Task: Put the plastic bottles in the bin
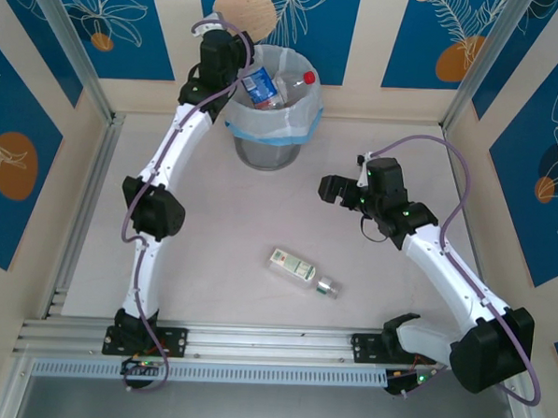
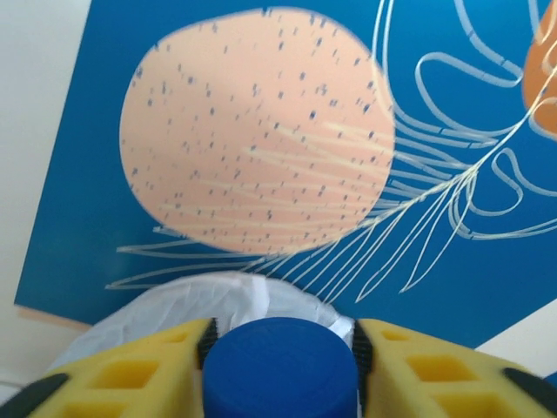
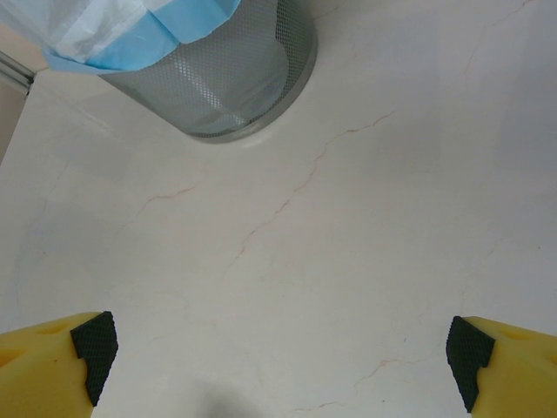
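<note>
Bottle cap (image 2: 280,370) tight between left fingers (image 2: 130,376) above bin (image 1: 266,150); right fingers (image 3: 52,359) wide, empty.

left arm (image 1: 174,157) stretched forward, jaws pinching a blue cap (image 2: 280,366), right arm (image 1: 445,264) bent, jaws wide apart

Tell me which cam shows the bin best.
Top external: the bin shows whole, rim to base, with bottles lying inside its bag. Right wrist catches its grey mesh wall and the bag's blue band at top left. Left wrist gets a patch of white bag behind the blue cap between the left gripper's fingers.
</note>
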Robot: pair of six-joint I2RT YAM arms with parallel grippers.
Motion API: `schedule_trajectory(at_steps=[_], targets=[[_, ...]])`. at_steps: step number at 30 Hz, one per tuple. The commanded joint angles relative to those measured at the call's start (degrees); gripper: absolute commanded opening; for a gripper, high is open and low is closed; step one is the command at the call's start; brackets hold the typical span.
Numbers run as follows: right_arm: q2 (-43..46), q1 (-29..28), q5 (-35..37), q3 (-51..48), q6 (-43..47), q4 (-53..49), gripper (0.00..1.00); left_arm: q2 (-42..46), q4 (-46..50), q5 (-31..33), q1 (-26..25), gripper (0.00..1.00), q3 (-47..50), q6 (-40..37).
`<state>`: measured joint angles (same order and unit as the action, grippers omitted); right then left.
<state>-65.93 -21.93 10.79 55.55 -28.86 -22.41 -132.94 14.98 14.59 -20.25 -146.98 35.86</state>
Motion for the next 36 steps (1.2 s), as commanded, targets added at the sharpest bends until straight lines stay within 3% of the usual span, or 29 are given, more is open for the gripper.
schedule_trajectory(at_steps=[1, 4, 6, 17, 21, 27, 30, 36], targets=[[-0.4, -0.6, 0.9, 2.1, 0.2, -0.7, 1.0, -1.9, 2.3, -2.1, 0.8, 0.69, -2.4, 0.7], [-0.5, -0.7, 1.2, 2.3, 0.4, -1.1, 1.0, -1.8, 3.1, -1.2, 0.8, 0.84, -2.4, -0.4], [-0.5, -0.9, 1.3, 2.4, 0.5, -1.1, 1.0, -1.6, 3.4, -0.7, 0.8, 0.88, -2.4, -1.0], [-2.7, -1.9, -0.1, 2.3, 2.3, -4.2, 1.0, 2.3, 7.4, -3.2, 0.6, 0.99, -2.4, -6.1], [-3.4, -3.0, -2.4, 1.7, 4.4, -5.8, 0.99, 3.4, 10.1, -5.3, 0.6, 0.99, -2.4, -7.5], [-3.0, -6.6, -6.6, -0.7, 10.0, -6.7, 0.99, 5.1, 13.8, -12.3, 0.1, 0.99, -2.0, -10.7], [-3.0, -9.0, -10.6, -2.2, 14.0, -7.1, 0.99, 7.5, 14.0, -16.3, -0.5, 0.99, 1.5, -12.0], [-3.1, -16.9, -11.4, -3.9, 26.8, -9.1, 0.99, 18.4, 5.7, -19.3, -1.3, 0.99, 20.7, -13.1]])
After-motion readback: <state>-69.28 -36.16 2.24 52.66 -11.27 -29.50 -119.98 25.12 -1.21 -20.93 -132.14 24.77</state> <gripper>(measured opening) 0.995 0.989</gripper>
